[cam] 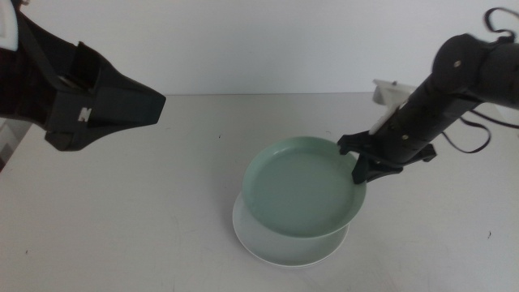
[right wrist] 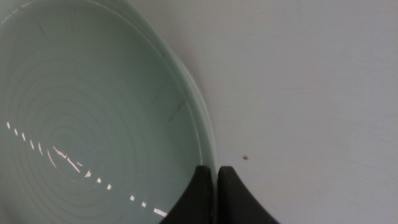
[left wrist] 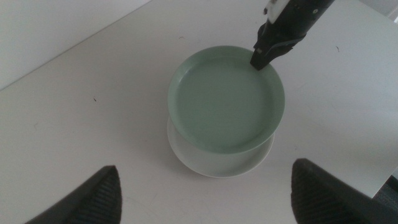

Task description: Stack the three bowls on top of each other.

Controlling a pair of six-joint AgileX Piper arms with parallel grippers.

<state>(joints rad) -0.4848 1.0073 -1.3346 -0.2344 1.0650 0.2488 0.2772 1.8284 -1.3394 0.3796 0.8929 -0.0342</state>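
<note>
A pale mint green bowl [cam: 304, 188] [left wrist: 225, 99] [right wrist: 81, 112] hangs slightly tilted over a white bowl [cam: 259, 239] [left wrist: 186, 155], covering most of it; whether the two touch I cannot tell. My right gripper [cam: 361, 172] [left wrist: 256, 61] [right wrist: 216, 177] is shut on the green bowl's right rim, one jaw inside and one outside. High above the table's left side, my left gripper [cam: 122, 105] [left wrist: 204, 165] is open and empty, looking down on both bowls.
A small white part is on the right arm. The table runs on well past the bowls on the right. A pale wall stands behind the table.
</note>
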